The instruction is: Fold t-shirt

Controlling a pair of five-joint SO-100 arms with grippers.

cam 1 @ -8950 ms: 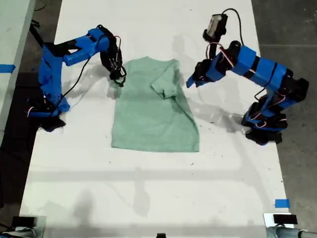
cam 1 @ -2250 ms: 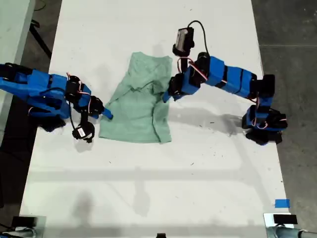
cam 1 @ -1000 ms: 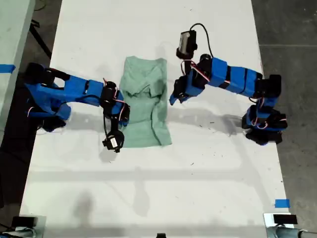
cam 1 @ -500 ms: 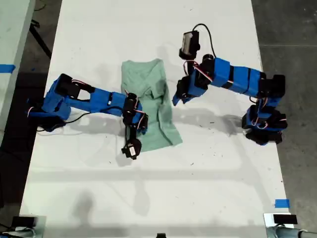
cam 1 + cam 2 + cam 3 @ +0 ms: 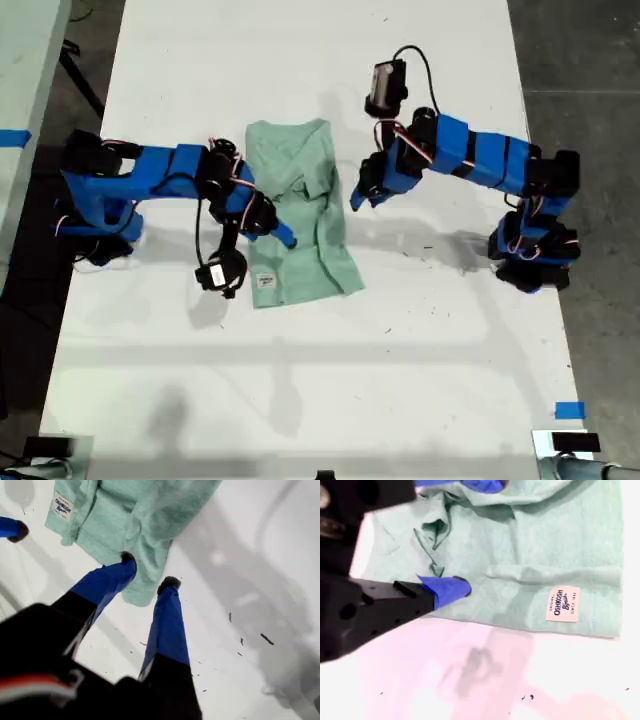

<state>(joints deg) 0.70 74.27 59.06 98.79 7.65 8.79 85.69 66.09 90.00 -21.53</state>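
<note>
Exterior view looks straight down; both wrist views closely share the t-shirt point(image 5: 300, 210).

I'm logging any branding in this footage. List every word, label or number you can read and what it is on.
"OSHKOSH B'gosh": on the white tag of the mint-green t-shirt, seen in both wrist views.
A smaller line sits under the brand on the tag: too small to read.
In the exterior view the tag is only a pale patch: unreadable.
No other text shows.

My first tool point(image 5: 148, 570) has bare surface point(image 5: 260, 580) behind it and to one side. Just past its parted tips lies the bunched edge of the t-shirt point(image 5: 150, 515). My second tool point(image 5: 283, 237) hangs over the t-shirt's folds, with open surface behind it and my first tool beyond the cloth.
</note>
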